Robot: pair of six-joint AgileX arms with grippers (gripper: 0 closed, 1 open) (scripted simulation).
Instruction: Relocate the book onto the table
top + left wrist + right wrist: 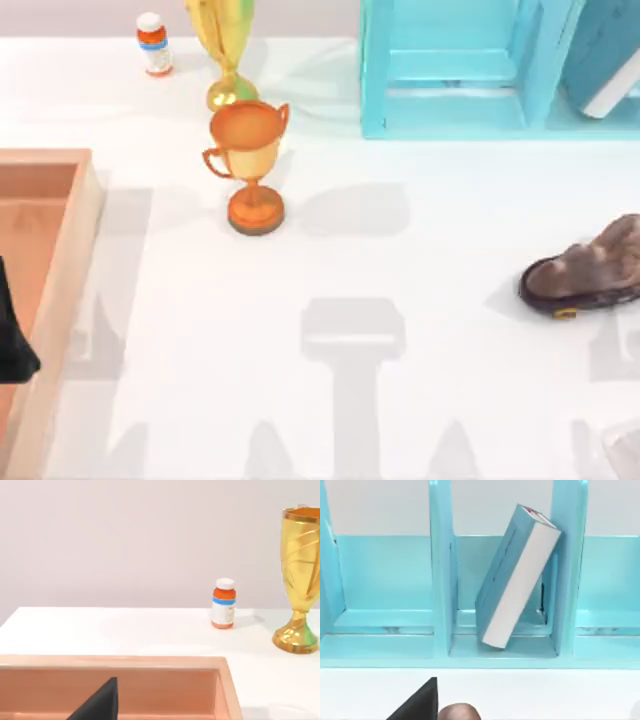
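Right gripper [420,700] facing book [515,575], leaning in shelf [440,580]

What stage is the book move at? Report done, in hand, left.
Done: nothing yet. The book leans tilted inside a compartment of the turquoise shelf unit, not on the table.
In hand: nothing gripped. The right wrist view faces the book from in front of the shelf; the left tool sits over the wooden tray.
Left: reach in, grasp the book, pull it out, lay it on the white tabletop.
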